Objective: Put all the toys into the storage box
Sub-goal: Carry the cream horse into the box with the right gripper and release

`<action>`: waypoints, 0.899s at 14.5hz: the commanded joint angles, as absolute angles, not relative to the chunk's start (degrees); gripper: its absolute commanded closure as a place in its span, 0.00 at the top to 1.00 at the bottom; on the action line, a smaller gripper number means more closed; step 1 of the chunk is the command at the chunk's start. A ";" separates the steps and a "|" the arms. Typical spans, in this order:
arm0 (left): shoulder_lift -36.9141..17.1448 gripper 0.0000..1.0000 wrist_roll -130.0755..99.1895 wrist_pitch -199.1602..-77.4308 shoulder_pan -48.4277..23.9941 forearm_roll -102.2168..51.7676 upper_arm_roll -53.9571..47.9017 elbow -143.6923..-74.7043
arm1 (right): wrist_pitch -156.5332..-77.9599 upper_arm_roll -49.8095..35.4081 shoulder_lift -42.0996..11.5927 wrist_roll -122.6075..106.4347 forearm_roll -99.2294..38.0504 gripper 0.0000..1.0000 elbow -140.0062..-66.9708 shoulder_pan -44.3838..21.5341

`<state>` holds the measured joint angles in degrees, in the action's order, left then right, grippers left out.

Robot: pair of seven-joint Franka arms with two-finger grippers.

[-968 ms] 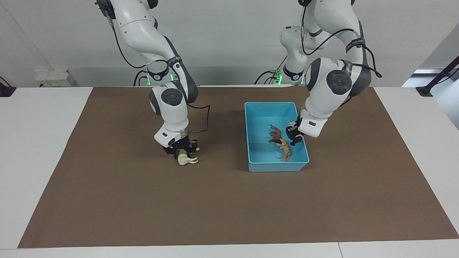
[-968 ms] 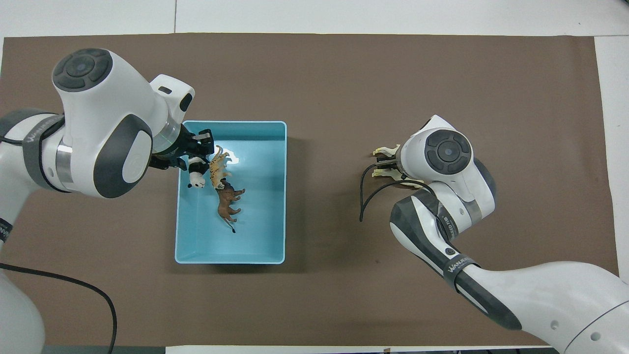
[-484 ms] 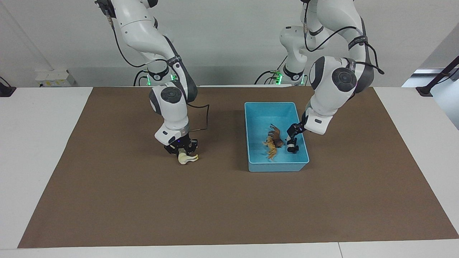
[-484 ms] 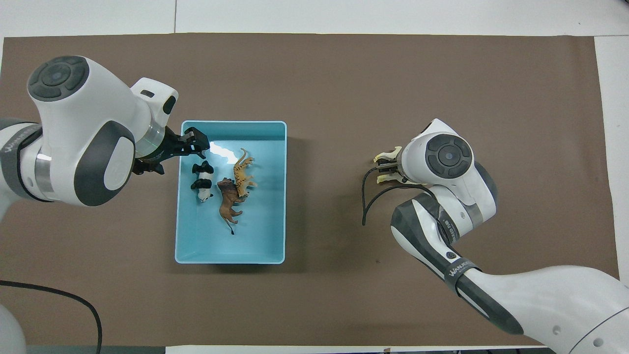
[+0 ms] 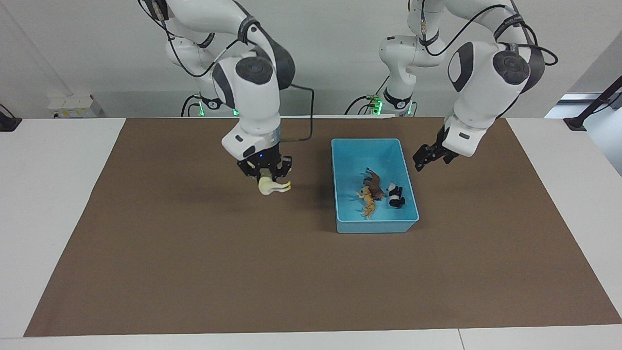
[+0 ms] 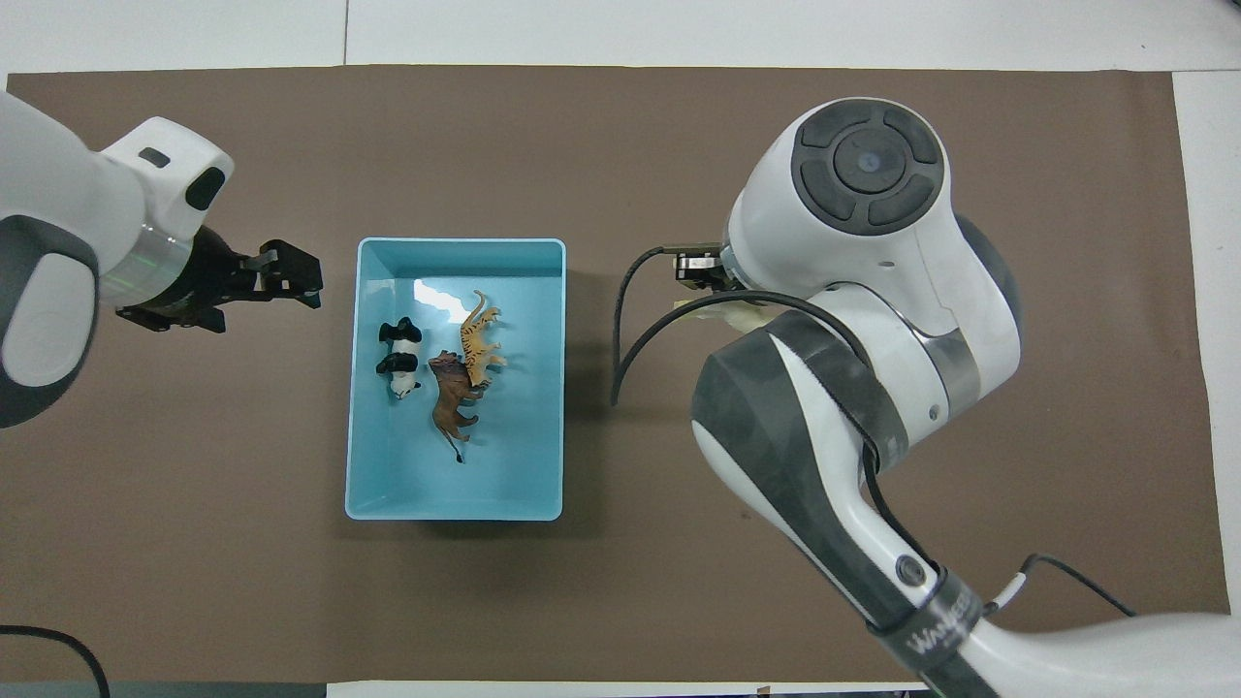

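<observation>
Three toys lie in the storage box (image 5: 374, 226): panda (image 5: 396, 195), tiger (image 5: 367, 201), brown animal (image 5: 372, 181). The right end effector (image 5: 266, 175) clamps the white horse (image 5: 273, 186) above the desk (image 5: 194, 253) (box at its nine o'clock). The left end effector (image 5: 430, 158) hangs empty, fingers apart.

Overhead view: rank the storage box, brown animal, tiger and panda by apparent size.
1. Storage box, largest by far.
2. Brown animal.
3. Tiger, close to the brown animal, partly overlapping it, so unsure.
4. Panda, smallest.
</observation>
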<state>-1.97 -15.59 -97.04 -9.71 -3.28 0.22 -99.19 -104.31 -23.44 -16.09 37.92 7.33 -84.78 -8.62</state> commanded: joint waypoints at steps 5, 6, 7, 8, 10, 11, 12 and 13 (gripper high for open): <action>2.46 1.00 1.49 -92.02 -5.90 2.73 -0.09 -97.47 | -124.25 -23.47 -24.86 56.42 3.60 0.00 -76.46 -23.80; 2.11 1.00 1.49 -91.67 -5.11 2.38 -0.26 -97.12 | -125.93 -23.47 -26.35 57.30 3.95 0.00 -76.38 -25.21; 1.07 1.00 1.49 -90.10 -5.18 1.94 -0.18 -95.73 | -126.73 -23.29 -27.85 58.26 4.83 0.00 -76.38 -26.79; -1.03 1.00 1.41 -87.83 -5.10 1.85 -0.18 -93.28 | -127.87 -22.86 -29.17 58.97 5.01 0.00 -76.38 -28.20; -1.76 1.00 1.49 -86.66 -5.01 1.41 -0.18 -91.76 | -131.82 -22.59 -30.85 63.17 6.75 0.00 -76.38 -30.49; -1.50 1.00 1.67 -86.75 -5.01 1.32 -0.18 -91.93 | -131.23 -22.50 -30.76 64.76 8.16 0.99 -76.38 -30.58; -1.23 1.00 1.67 -87.10 -4.92 1.32 -0.09 -92.72 | -130.61 -22.50 -30.76 65.91 8.09 1.00 -76.38 -30.59; -0.97 1.00 1.67 -87.36 -4.92 1.32 -0.09 -93.51 | -129.39 -22.50 -30.67 66.96 8.09 1.00 -76.29 -30.67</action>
